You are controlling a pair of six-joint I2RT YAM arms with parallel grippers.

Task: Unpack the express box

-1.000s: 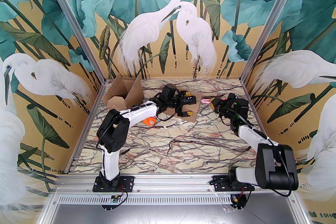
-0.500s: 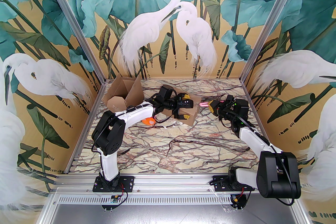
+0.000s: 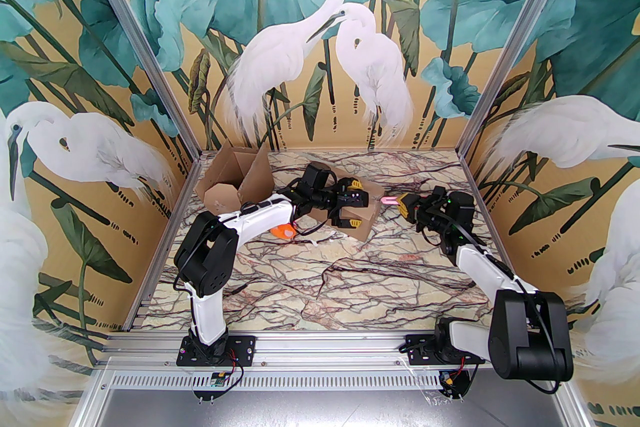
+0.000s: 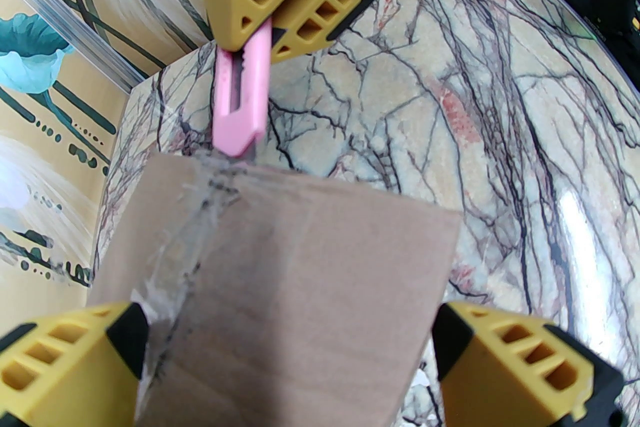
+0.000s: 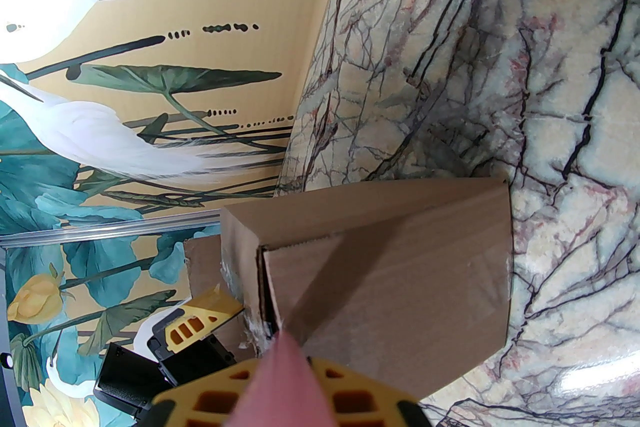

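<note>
Far-centre on veined marble tabletop [image 3: 350, 275]: sealed brown cardboard express box [image 4: 300, 265]. Straddled by left gripper [image 4: 290, 330], spread wide, seemingly not clamping. Pinched tight in right gripper [image 4: 280, 9]: slim pink plastic utility knife [image 4: 240, 114], tip at taped seam [image 4: 200, 225]. Likely to shove unbraced box sideways, or skid off tape.

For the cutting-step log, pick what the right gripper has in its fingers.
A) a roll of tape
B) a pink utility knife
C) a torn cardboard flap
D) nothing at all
B: in the left wrist view the right gripper is shut on the pink utility knife, with the knife's tip at the taped seam of the cardboard box.
</note>
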